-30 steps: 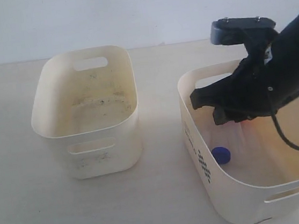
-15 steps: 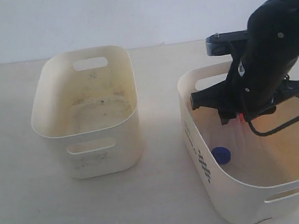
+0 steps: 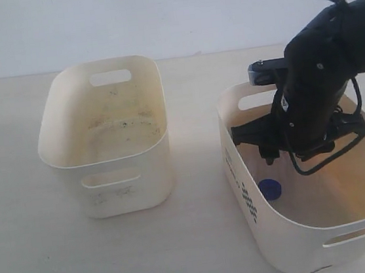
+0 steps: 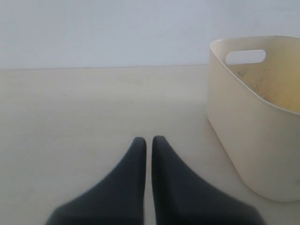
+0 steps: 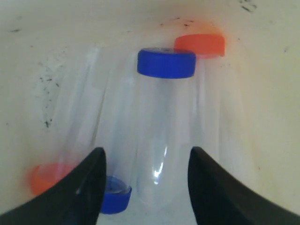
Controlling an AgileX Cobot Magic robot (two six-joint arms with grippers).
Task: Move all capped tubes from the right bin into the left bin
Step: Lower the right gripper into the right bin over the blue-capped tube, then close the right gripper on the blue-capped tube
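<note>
Lying loose in the right bin (image 3: 287, 243), the capped tubes (image 5: 117, 122) look light, hard and slick; a blue-capped one (image 5: 164, 126) sits between the spread right fingers (image 5: 84, 187), best pinched mid-barrel. Left fingers (image 4: 136, 187) rest pressed together above the worktop (image 4: 70, 108).

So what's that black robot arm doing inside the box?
The right gripper is down inside the right bin, jaws open on either side of a blue-capped tube lying among other capped tubes with blue and orange caps. Nothing is gripped yet. The left bin shows no tubes, and the left gripper rests shut near it.
</note>
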